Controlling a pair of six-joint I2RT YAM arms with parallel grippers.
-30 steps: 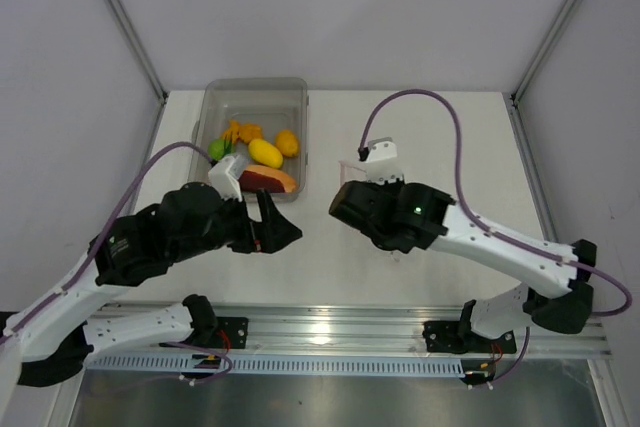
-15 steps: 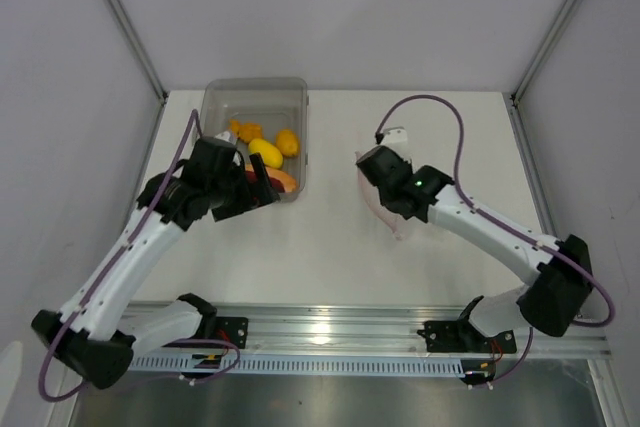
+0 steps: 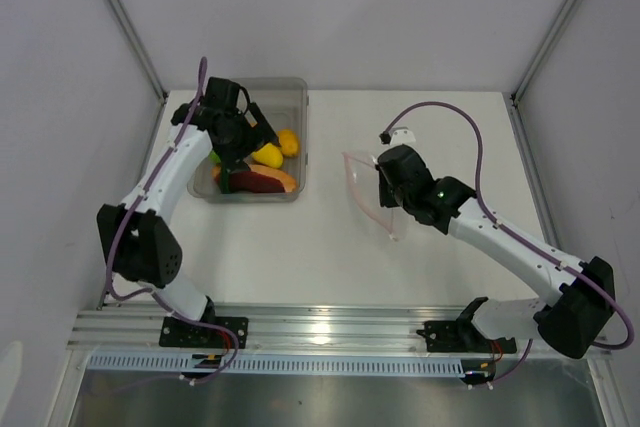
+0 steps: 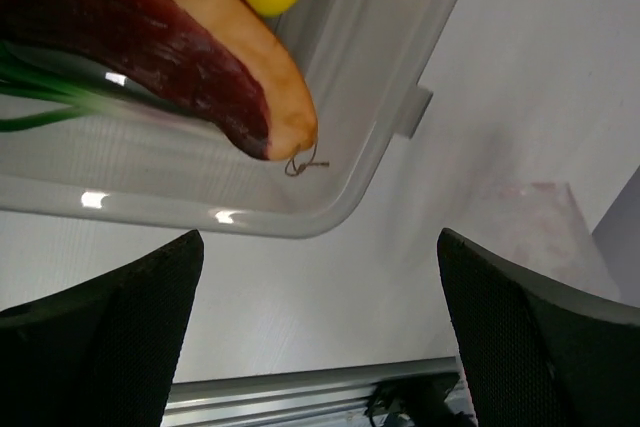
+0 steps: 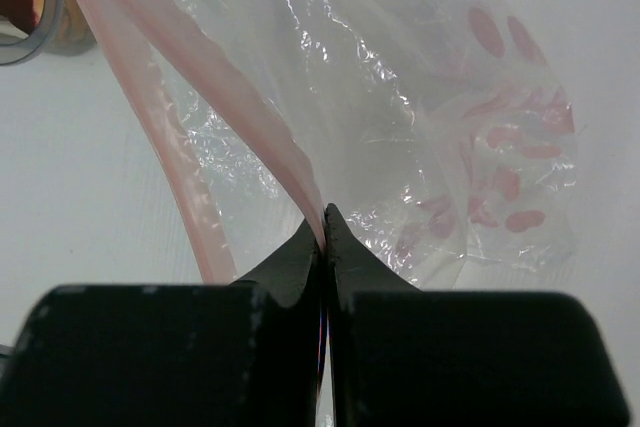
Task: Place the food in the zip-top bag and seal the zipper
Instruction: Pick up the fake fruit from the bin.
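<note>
Inventory:
- One rigid clear grey rectangular bin (image 3: 301, 137) stands at the far left corner of the white table (image 3: 320, 257).
- One small transparent crinkly zip-top bag (image 3: 366, 185) hangs from the right gripper above the middle of the table, to the right of the bin and apart from it.
- One thin pink-red zipper strip (image 5: 195, 77) runs along the bag's mouth.
- Food visible in the bin, one of each: yellow toy lemon (image 3: 266, 155), orange toy fruit (image 3: 288, 142), long dark-red and tan toy slice (image 3: 265, 181), green toy stalk (image 4: 40, 102).
- A green patch shows at the bin's left wall beneath the left arm; which item it is cannot be told.

Change: a second ago both arms were raised close to the overhead camera. Half a second ago the left gripper (image 3: 236, 152) hovered at the bin's near wall. It has now advanced over the bin's interior. The right arm has stayed at the bag. The visible food has not shifted.

Pose:
- The left arm stretches toward the far left corner. Its fingers are spread wide and grasp nothing, and the tan tip of the slice lies ahead of the gap between them.
- The right arm reaches from the near right toward the table's middle. The right gripper (image 5: 323, 219) has its fingers pressed together, pinching one lip of the zipper strip
</note>
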